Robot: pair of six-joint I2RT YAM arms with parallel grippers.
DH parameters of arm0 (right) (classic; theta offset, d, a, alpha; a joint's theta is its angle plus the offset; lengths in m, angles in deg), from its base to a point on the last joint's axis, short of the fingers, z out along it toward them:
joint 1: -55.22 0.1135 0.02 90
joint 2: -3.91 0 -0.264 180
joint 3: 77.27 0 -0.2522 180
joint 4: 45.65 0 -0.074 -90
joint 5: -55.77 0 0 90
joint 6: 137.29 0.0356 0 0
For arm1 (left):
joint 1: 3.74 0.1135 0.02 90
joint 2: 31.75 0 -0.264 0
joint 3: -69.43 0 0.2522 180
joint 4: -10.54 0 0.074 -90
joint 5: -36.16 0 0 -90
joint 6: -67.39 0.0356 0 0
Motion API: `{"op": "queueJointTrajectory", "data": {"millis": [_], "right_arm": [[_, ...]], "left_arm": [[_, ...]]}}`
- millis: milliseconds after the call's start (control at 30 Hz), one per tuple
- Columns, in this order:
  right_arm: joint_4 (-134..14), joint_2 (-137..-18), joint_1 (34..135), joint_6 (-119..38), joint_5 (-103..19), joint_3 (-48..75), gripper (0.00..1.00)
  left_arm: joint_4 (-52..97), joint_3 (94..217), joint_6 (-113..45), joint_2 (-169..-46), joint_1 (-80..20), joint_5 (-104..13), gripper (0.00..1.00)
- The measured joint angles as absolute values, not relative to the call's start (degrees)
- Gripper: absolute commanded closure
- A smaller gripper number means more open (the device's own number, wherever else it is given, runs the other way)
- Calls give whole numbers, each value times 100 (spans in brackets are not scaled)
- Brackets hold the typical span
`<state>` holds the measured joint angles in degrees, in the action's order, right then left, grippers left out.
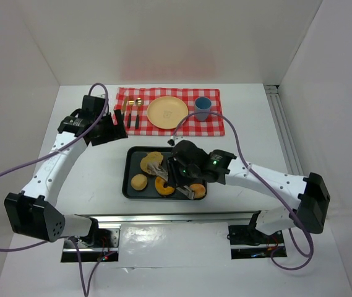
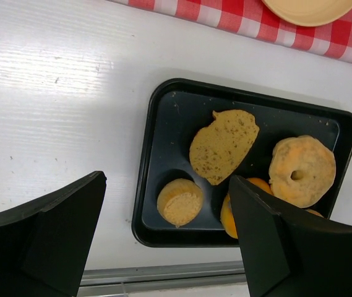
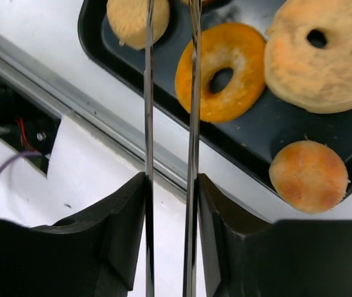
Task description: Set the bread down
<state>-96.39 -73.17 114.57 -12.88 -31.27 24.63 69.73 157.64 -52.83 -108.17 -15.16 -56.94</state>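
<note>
Black metal baking tray (image 1: pixel 128 179) holds the breads: an oval brown bread slice (image 2: pixel 223 145) at its centre, an orange ring-shaped bagel (image 3: pixel 221 71) toward its near rim. The right gripper (image 3: pixel 172 185) hangs over the tray holding thin metal tongs (image 3: pixel 191 124), whose tips sit slightly parted, nothing between them; the bagel lies just beside them. The right arm is nearer. The left gripper (image 2: pixel 163 241) stands spread, empty, above the table off the tray's back left corner.

The right arm covers the middle of the black tray (image 1: pixel 128 179) from above, hiding part of the bread there. On the left wrist view, the yellow plate (image 2: pixel 309 11) runs off the top edge, and the cutlery (image 1: pixel 133 112) stays out of view.
</note>
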Motion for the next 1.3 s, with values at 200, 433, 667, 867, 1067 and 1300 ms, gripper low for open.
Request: {"op": "queueJointTrajectory", "data": {"millis": [200,433,667,867,1067,1300], "right_arm": [[-9645,-7701,11577,-1548,-3673,2358,50],[-9630,-7979,11621,-1684,-3914,2240,45],[-9617,-8224,11621,-1815,-3934,2046,38],[-9595,-8523,11621,-1939,-3984,1899,35],[-9586,-8737,11621,-2083,-4012,1720,48],[-9759,-8838,11621,-2226,-3912,1357,55]], "left_arm": [[6973,15762,-5283,-10655,-1271,-5702,6],[6971,15695,-5278,-10537,-1208,-5696,6],[6973,15539,-5276,-10504,-1153,-5694,6],[6975,15456,-5270,-10421,-1114,-5667,6],[6982,15395,-5265,-10386,-1059,-5652,6],[6977,15391,-5252,-10384,-928,-5632,6]]}}
